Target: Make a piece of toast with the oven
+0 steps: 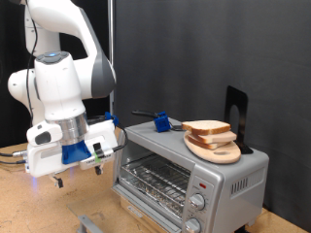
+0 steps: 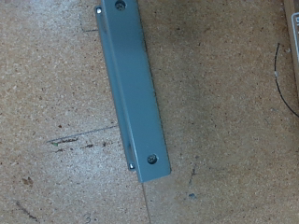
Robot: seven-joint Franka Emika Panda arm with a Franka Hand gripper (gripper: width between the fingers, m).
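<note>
The arm hangs at the exterior view's left, its gripper (image 1: pixel 60 179) low over the cork-brown table (image 1: pixel 39 209) and just beside the oven's left end. The fingertips are small and dark against the table, and the jaws stand wide apart; nothing shows between them.

The oven (image 1: pixel 185 175) sits at the exterior view's right, silver-grey, with its glass door folded down open, the wire rack visible through the open front and two round knobs (image 1: pixel 195 201) on its right panel. On its roof lies a round wood board (image 1: pixel 216 151), and the toast (image 1: pixel 207 128) lies on top of that board, pale face up with a tan crust edge. The toast is thus well apart from the gripper: higher than the fingers and off toward the exterior view's right, across the oven's roof. Also on the roof, left of the board, is a small blue cup (image 1: pixel 161 122) with a dark handle, and behind the board stands a black bracket (image 1: pixel 236 115).

The wrist view shows no fingers or toast. It looks down on the table surface (image 2: pixel 224 112), above which the open oven door's long grey-blue handle, with a screw hole near each end, runs slantwise across the picture. A thin dark cable (image 2: pixel 278 79) curves at one edge
</note>
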